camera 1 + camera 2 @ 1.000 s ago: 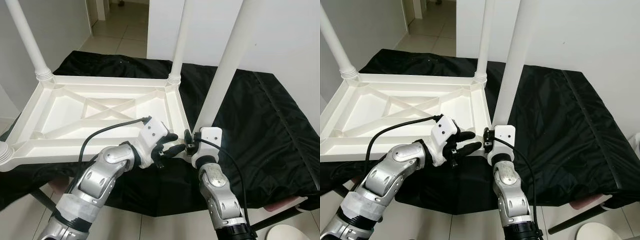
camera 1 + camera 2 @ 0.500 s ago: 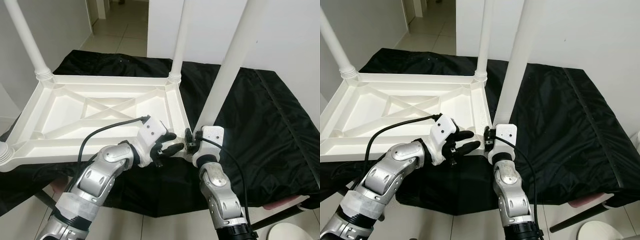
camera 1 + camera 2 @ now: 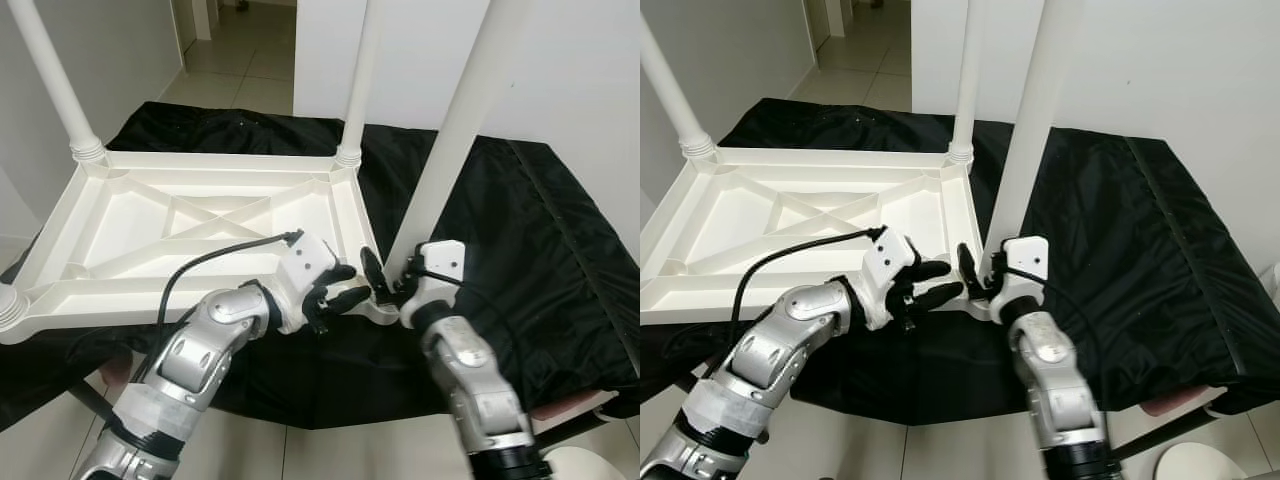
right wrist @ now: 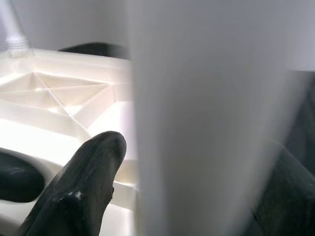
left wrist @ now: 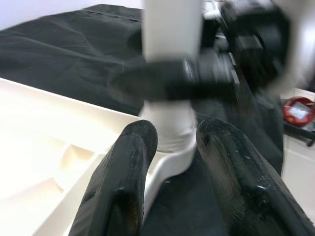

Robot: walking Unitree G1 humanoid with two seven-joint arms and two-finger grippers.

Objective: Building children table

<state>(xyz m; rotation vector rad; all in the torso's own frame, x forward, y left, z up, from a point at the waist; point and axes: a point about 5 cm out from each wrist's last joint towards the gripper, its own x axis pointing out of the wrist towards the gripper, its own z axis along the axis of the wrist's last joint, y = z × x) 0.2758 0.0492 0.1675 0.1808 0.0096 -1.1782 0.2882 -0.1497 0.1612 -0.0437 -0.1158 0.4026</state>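
A: From the left eye, what is cut off?

B: The upside-down white plastic children's table point(image 3: 200, 225) lies on a black cloth point(image 3: 520, 250); its upright white round legs run out of the top edge, the near-right table leg point(image 3: 455, 130) included. The socket at that leg's foot is hidden behind the right gripper point(image 3: 385, 283).

A: And the arms?

B: The right gripper reaches in from the robot's side, its fingers set around the foot of that leg, one finger point(image 3: 368, 268) visible on the tray side. The left gripper point(image 3: 335, 290) lies bent across, at the table's near-right corner, its fingers a little apart around nothing.

A: Right eye?

B: Same scene; the left gripper's fingertips nearly meet the right gripper at the corner.

A: Left wrist view?

B: Two black fingers point(image 5: 123, 182) spread narrowly, pointing at the leg's base; the right gripper crossing the leg is blurred.

A: Right wrist view?

B: The leg is a blurred white column between two dark fingers point(image 4: 83, 187); whether they press it, I cannot tell
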